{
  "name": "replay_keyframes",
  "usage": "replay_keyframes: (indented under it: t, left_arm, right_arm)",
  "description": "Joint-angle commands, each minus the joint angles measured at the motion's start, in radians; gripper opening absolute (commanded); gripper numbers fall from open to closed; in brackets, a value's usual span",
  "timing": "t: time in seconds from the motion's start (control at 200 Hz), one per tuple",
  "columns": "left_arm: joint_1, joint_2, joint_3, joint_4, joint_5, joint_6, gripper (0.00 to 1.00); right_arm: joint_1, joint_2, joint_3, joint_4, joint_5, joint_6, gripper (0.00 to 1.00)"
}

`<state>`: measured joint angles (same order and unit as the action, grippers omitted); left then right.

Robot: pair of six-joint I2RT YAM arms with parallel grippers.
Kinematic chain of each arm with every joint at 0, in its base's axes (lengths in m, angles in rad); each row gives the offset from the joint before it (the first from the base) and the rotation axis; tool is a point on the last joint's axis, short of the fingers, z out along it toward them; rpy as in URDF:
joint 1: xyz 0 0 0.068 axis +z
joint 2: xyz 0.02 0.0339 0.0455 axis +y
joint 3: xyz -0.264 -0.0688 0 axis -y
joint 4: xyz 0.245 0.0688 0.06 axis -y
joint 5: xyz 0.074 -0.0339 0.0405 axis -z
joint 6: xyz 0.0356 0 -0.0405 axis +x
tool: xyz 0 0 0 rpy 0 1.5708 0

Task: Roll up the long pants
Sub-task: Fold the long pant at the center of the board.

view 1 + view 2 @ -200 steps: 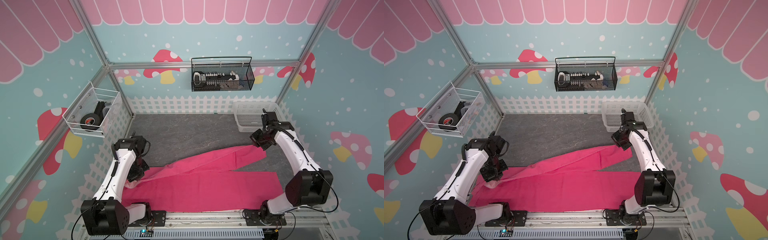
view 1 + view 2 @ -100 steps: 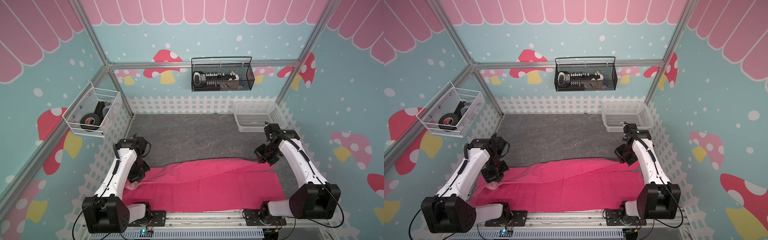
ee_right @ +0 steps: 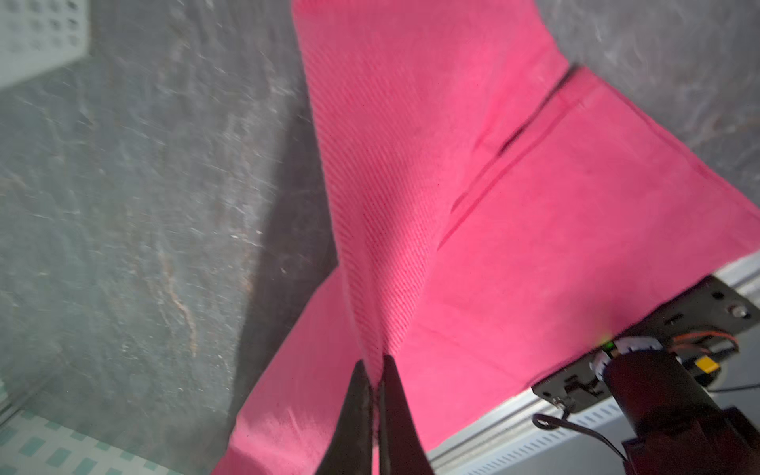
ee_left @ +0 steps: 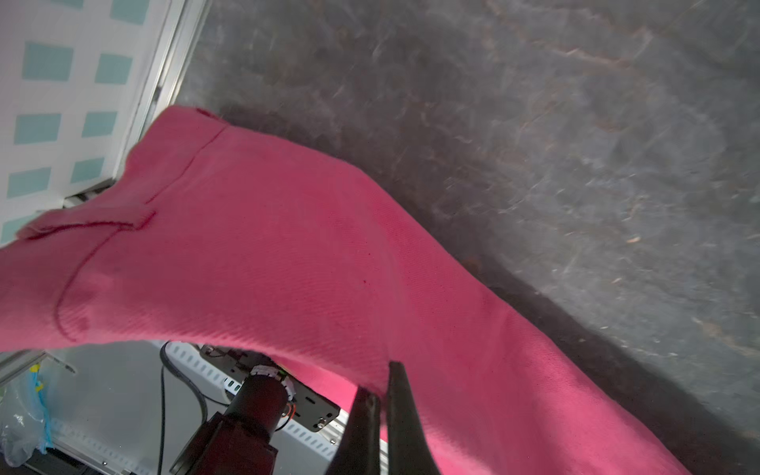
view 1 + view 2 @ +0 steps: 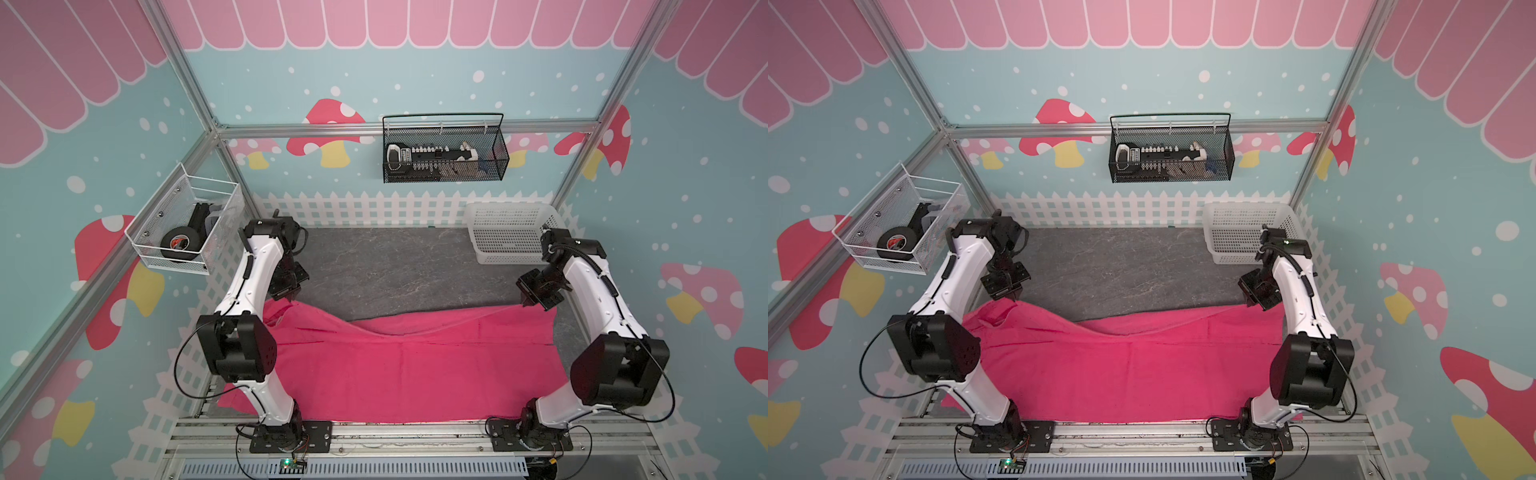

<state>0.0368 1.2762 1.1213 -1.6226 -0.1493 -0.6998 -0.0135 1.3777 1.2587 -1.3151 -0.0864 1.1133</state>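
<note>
Since a second back, your right gripper [image 5: 530, 302] has dragged the far leg away from the white basket [image 5: 511, 249], upper right, and down over the near leg. Now the long pants [image 5: 407, 365] fill the lower centre of both top views, a doubled pink band on the grey mat [image 5: 395, 266], near edge at the front rail [image 5: 415, 432]. Both tools are pressed together on cloth: right pinches the cuff end at centre right, left gripper [image 5: 286, 296] pinches the waist edge at centre left, each lifted well off the mat. You hold both ends up, likely, to tension the top leg and square it over the lower one before rolling. Back edge sags mid-span; legs not yet flush.
</note>
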Motion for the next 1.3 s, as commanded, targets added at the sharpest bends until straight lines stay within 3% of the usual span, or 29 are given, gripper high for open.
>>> replay_keyframes:
  t: [0.0,0.09,0.215,0.55,0.68,0.84,0.981,1.126,1.296]
  left_arm:
    - [-0.003,0.022,0.008,-0.161,0.013,0.013,0.00]
    - [-0.001,0.094,0.094,-0.113,0.027,0.015,0.00]
    - [-0.004,0.245,0.318,-0.027,0.044,0.030,0.00]
    - [-0.014,0.710,0.911,0.072,0.005,0.049,0.00]
    - [-0.012,0.926,1.227,0.062,-0.014,0.062,0.00]
    - [0.026,1.155,1.622,0.034,0.050,-0.008,0.00]
    - [0.064,1.192,1.631,0.118,0.138,-0.061,0.00]
    - [0.084,1.171,1.572,0.248,0.153,-0.067,0.00]
    - [0.114,1.191,1.600,0.387,0.211,-0.107,0.00]
  right_arm:
    - [-0.019,-0.063,-0.056,-0.165,-0.014,0.006,0.00]
    - [-0.045,-0.068,-0.051,-0.137,0.007,0.002,0.00]
    - [-0.078,0.008,0.017,-0.049,-0.006,0.009,0.00]
    - [-0.130,0.338,0.425,0.051,-0.015,-0.070,0.00]
    - [-0.145,0.413,0.521,0.050,-0.010,-0.097,0.00]
    - [-0.160,0.481,0.575,0.072,-0.022,-0.092,0.00]
    - [-0.167,0.539,0.629,0.110,-0.028,-0.066,0.00]
    - [-0.167,0.591,0.690,0.124,-0.024,-0.046,0.00]
    - [-0.171,0.618,0.737,0.137,-0.015,-0.038,0.00]
